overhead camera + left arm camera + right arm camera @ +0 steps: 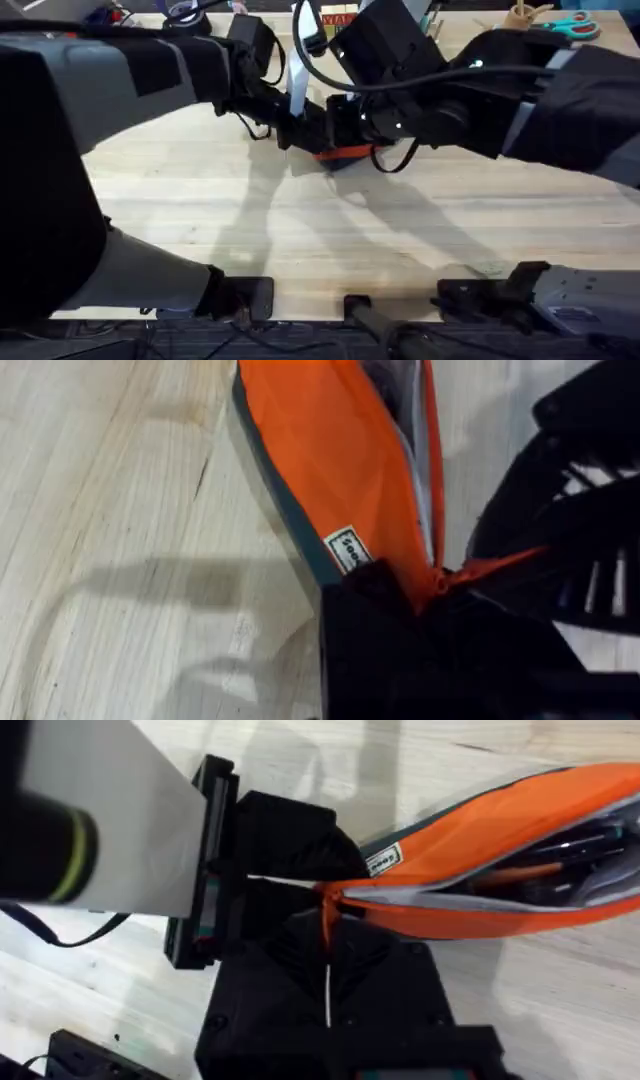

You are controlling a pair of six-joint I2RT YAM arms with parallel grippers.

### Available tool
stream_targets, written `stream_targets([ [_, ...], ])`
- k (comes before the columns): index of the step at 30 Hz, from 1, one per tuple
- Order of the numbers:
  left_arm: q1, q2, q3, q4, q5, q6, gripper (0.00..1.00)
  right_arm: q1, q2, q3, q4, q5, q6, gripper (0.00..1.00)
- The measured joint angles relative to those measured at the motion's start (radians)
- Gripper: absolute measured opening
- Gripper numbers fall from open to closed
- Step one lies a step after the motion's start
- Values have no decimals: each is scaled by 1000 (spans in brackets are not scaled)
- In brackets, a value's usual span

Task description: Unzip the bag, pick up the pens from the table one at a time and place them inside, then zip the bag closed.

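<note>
The left gripper (290, 880) clamps one end of the bag (340, 470), its black fingers closed on the orange fabric just by the small white label (347, 548). The right gripper (328, 935) meets the same end from the other side and pinches the orange zipper pull (328, 915) between its fingers. The bag's zipper gapes along the top, and dark pens (575, 845) lie inside against the lining. In the overhead view the bag (345, 154) sits on the table (300, 240) toward the far middle, mostly covered by both arms, which cast long shadows over the pale planks. At the far edge lie teal-handled scissors (570, 25) to the right and a roll of tape (185, 12) to the left.
</note>
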Motion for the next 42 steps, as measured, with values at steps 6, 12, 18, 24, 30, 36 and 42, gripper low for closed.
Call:
stream_targets([
  [6, 0, 0, 0, 0, 0, 0, 44, 0, 0, 0, -2, 0, 0, 30],
  [12, 0, 0, 0, 0, -1, 0, 42, 0, 0, 0, -23, 23, 0, 31],
  [18, 0, 0, 0, 0, -3, 0, 42, 0, 0, 0, -31, 99, -20, 32],
  [24, 0, 0, 0, 1, -8, 0, 43, -28, 0, 0, -32, 128, -30, 32],
  [30, 0, 0, 0, 5, -11, 0, 42, -82, 0, 0, -35, 123, -35, 32],
  [36, 0, 0, 0, 11, -11, 0, 43, -124, 0, 0, -38, 101, -55, 32],
  [42, 0, 0, 0, 13, -11, 0, 43, -159, 0, 0, -39, 92, -76, 32],
])
